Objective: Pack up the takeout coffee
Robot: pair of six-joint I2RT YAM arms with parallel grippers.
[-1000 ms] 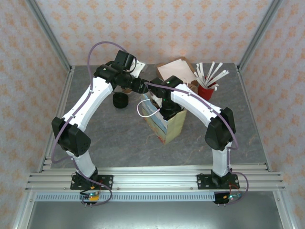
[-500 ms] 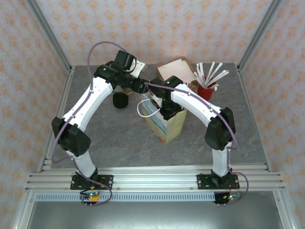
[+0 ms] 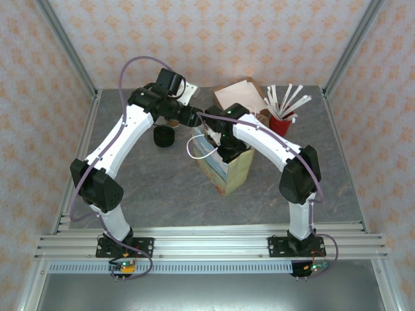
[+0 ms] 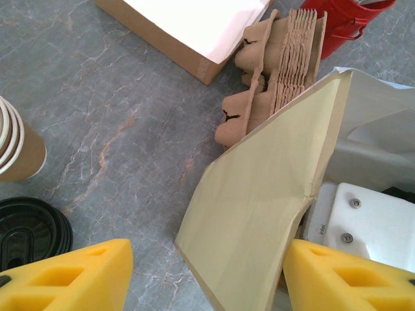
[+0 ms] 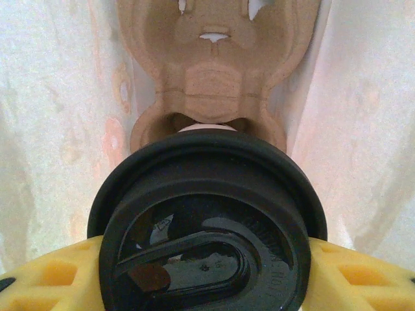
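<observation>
No change is seen across the last second: both arms are held in the same pose over the paper bag (image 3: 228, 173). The placing step is therefore judged to be paused, with the release not yet made. The takeout coffee (image 5: 206, 220) is held low inside the bag, just above the pulp carrier (image 5: 211, 84). The right gripper (image 5: 206, 278) is closed on it, one jaw on either side of the cup. The left gripper (image 4: 207, 275) is spread wide with nothing clamped, and the bag's upper edge lies between its jaws.

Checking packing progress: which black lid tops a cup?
The one on the takeout coffee in the right claw, inside the paper bag; the other lids lie cupless on the table.
</observation>
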